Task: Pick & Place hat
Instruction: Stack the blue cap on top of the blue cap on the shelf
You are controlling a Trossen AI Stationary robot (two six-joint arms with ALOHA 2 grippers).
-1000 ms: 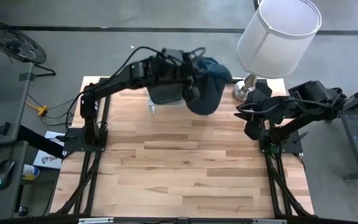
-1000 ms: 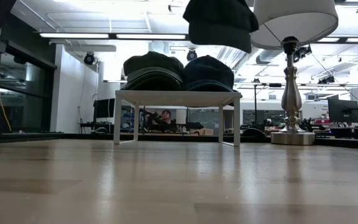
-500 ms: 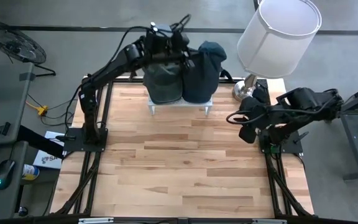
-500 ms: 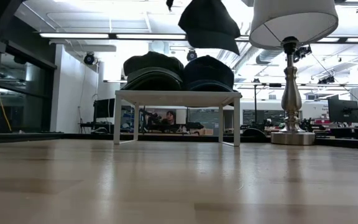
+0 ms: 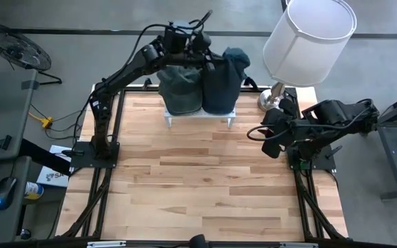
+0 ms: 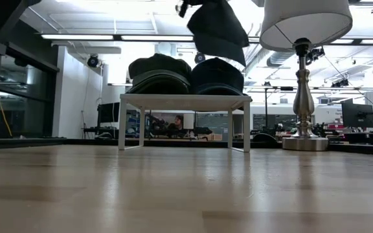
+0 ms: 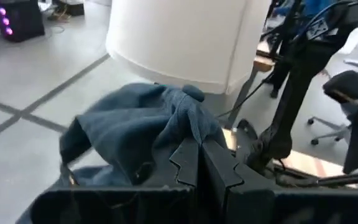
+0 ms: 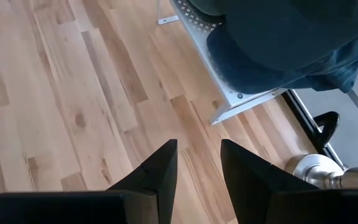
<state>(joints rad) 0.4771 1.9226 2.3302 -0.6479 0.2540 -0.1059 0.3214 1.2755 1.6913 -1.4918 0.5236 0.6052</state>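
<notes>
Hat (image 5: 227,62), dark blue, hangs from the left gripper (image 5: 209,60), w/ jaws pressed together on its fabric. High view: we see the left arm reaching to the far edge of the desk (image 5: 185,186), gripper above the small white stand (image 5: 200,114). The held hat droops over the stand's right half, beside a dark green hat (image 5: 180,88) on the left half. A lamp (image 5: 307,41) w/ white shade stands at the desk's far right corner. Right gripper (image 5: 267,138) sits near the lamp base, above the desk, holding nothing, jaws spread partway.

Low view: we see the held hat (image 6: 217,29) up in the air, just above a dark blue hat (image 6: 217,76) that rests on the stand (image 6: 185,102), next to the green hat (image 6: 160,72). Whether held hat touches the one below, we can't tell. Lamp (image 6: 303,77) stands to the right of the stand.

Left wrist view: left gripper (image 7: 201,163) has its jaws closed tight, hat fabric (image 7: 135,134) bunched at the tips, white lampshade (image 7: 185,40) behind.

Right wrist view: right gripper (image 8: 197,168) w/ a gap between its jaws, bare desk (image 8: 61,106) under it; stand corner (image 8: 241,99) and lamp base (image 8: 319,171) ahead.
</notes>
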